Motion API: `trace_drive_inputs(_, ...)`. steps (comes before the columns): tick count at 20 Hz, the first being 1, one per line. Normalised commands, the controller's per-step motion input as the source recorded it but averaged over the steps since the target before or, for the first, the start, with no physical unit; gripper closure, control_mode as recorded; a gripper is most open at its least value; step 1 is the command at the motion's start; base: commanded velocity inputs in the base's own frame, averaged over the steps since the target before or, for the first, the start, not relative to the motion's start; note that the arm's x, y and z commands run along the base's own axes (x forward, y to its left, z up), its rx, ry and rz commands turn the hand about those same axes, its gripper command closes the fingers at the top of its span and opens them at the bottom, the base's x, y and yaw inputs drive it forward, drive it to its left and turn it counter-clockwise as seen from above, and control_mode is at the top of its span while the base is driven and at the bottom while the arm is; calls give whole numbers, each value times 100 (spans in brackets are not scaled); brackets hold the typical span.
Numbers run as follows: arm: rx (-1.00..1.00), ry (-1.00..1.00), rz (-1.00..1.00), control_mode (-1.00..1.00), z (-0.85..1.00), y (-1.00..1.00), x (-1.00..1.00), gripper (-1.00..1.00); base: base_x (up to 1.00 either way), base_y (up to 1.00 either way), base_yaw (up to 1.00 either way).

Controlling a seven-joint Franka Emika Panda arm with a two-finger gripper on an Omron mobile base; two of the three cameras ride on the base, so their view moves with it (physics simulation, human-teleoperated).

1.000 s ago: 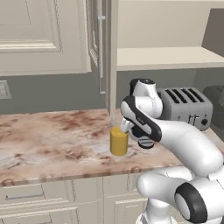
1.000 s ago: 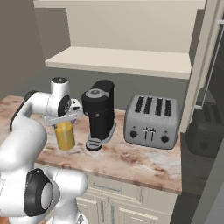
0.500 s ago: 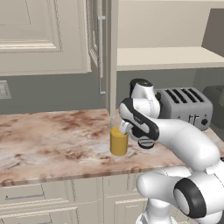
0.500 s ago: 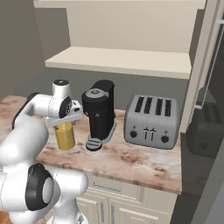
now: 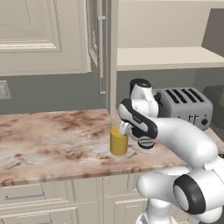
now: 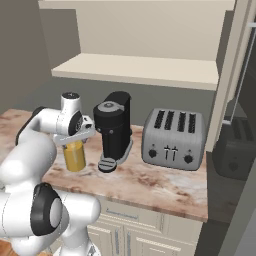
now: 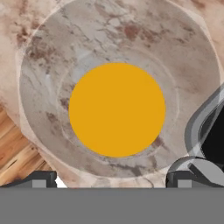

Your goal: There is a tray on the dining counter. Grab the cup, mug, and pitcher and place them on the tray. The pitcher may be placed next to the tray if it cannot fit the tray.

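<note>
Gripper [image 7: 111, 177] spread wide, pointing straight down over the clear glass cylindrical pitcher [image 7: 117, 109] of orange-yellow liquid; two small dark fingertips [image 7: 40, 178] standing far apart at the bottom of the hand view, one to each side of the round glass rim, nothing clamped between them. Cannot tell whether the fingertips touch the glass. In the hand view, orange disc of liquid centred, ringed by the transparent wall through which the marbled stone shows.

From the left base view, gripper [image 5: 124, 127] sitting at the top of the pitcher [image 5: 118, 141], white arm reaching over from the lower right. From the right base view, gripper [image 6: 74, 138] likewise directly on top of the pitcher [image 6: 74, 156], wrist hiding the upper rim.

Pitcher standing upright on the reddish-brown and cream marbled stone table [image 5: 52, 140], near its front edge, above cream cabinet drawers [image 5: 39, 205]. Just beside the pitcher, toward the right in the right base view, a black coffee machine [image 6: 114, 129] with a round drip base, close but apart from the glass. Further right, a silver four-slot toaster [image 6: 173, 139] on the same table [image 6: 160, 182]. Above and behind, a cream open shelf [image 6: 135, 70] and cream wall cabinet doors [image 5: 43, 37]. Strip of wooden floor [image 7: 17, 155] at the lower left of the hand view, past the table edge.
</note>
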Motion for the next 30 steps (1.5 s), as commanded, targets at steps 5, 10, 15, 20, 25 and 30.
trace_drive_inputs(5,0,0,3,-100,-9,1,3,-100,0,0,0)
trace_drive_inputs(10,0,1,3,-100,-8,0,1,-100,0,0,0)
trace_drive_inputs(15,0,4,3,-100,-6,4,0,100,0,0,0)
trace_drive_inputs(20,0,4,2,-100,-1,5,3,100,0,0,0)
trace_drive_inputs(25,0,1,2,-100,-3,1,0,100,0,0,0)
trace_drive_inputs(30,0,0,0,-100,-2,0,-1,100,0,0,0)
